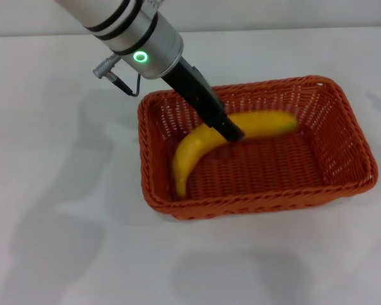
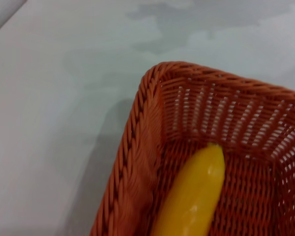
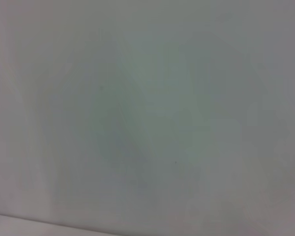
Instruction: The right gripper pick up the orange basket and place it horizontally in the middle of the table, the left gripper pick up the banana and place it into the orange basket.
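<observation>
The orange basket (image 1: 260, 204) lies lengthwise across the middle of the white table (image 1: 51, 190). The yellow banana (image 1: 192, 154) is inside it, curving from the near left corner toward the far right. My left gripper (image 1: 233, 133) reaches down from the upper left, its black fingers opening at the banana's middle. In the left wrist view the banana (image 2: 196, 196) lies close to a rounded corner of the basket (image 2: 132, 147). My right gripper is out of view; its wrist view shows only bare table (image 3: 147, 118).
The left arm's silver wrist (image 1: 143, 44), with a green ring light and a thin cable, hangs over the basket's far left corner. White tabletop surrounds the basket on all sides.
</observation>
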Available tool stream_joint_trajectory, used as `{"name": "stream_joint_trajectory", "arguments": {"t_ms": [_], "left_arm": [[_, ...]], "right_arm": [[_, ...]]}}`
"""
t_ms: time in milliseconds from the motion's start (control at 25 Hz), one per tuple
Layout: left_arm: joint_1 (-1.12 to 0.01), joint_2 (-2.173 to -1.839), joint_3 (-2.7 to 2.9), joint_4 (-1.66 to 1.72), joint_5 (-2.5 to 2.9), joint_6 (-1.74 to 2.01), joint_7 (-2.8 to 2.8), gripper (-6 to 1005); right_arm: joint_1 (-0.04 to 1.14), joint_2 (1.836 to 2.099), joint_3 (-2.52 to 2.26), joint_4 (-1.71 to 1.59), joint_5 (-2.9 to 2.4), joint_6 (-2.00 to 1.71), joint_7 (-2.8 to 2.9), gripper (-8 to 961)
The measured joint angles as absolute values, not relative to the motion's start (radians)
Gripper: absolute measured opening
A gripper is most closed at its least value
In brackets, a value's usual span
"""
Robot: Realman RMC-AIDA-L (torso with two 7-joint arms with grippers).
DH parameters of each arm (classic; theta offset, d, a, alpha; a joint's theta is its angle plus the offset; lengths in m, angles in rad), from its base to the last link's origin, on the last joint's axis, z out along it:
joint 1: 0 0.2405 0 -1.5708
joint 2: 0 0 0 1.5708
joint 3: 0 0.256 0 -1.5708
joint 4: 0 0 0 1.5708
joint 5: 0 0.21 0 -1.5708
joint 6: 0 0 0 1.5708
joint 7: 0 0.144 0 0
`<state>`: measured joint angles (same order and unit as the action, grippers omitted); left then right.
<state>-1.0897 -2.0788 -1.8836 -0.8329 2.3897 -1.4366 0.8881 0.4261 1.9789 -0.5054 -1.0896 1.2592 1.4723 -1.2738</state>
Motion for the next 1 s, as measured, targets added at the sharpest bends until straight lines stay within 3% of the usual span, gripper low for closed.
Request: {"name": "stream_joint_trajectory", "arguments": {"t_ms": [40, 280, 480, 520, 720, 760, 1000], "left_arm": [[-1.085, -2.079, -1.883, -0.841, 2.377, -1.433, 0.891, 642], [-0.987, -2.075, -1.922, -0.987, 2.335, -1.421, 0.914, 757], [-0.768, -2.074, -2.022, -1.202, 2.219, -1.4, 0.988, 756], [-0.768, -2.074, -2.022, -1.202, 2.219, -1.4, 0.988, 756], [-0.509, -2.075, -2.133, -1.317, 1.952, -1.33, 1.18, 755], [-0.406, -2.076, -2.168, -1.325, 1.818, -1.312, 1.282, 755], [-0.175, -2.08, -2.235, -1.271, 1.482, -1.301, 1.553, 754]], "right_arm": [[0.425, 1.979, -0.505, -1.089, 1.263, 1.471, -1.277, 840], [0.406, 1.977, -0.481, -1.089, 1.295, 1.467, -1.306, 840], [0.404, 1.999, -0.434, -1.082, 1.297, 1.454, -1.368, 840], [0.404, 2.003, -0.43, -1.073, 1.301, 1.449, -1.384, 840], [0.402, 2.005, -0.425, -0.99, 1.347, 1.431, -1.482, 840], [0.398, 2.005, -0.426, -0.969, 1.361, 1.427, -1.515, 840], [0.359, 2.01, -0.425, -0.859, 1.498, 1.419, -1.682, 840]]}}
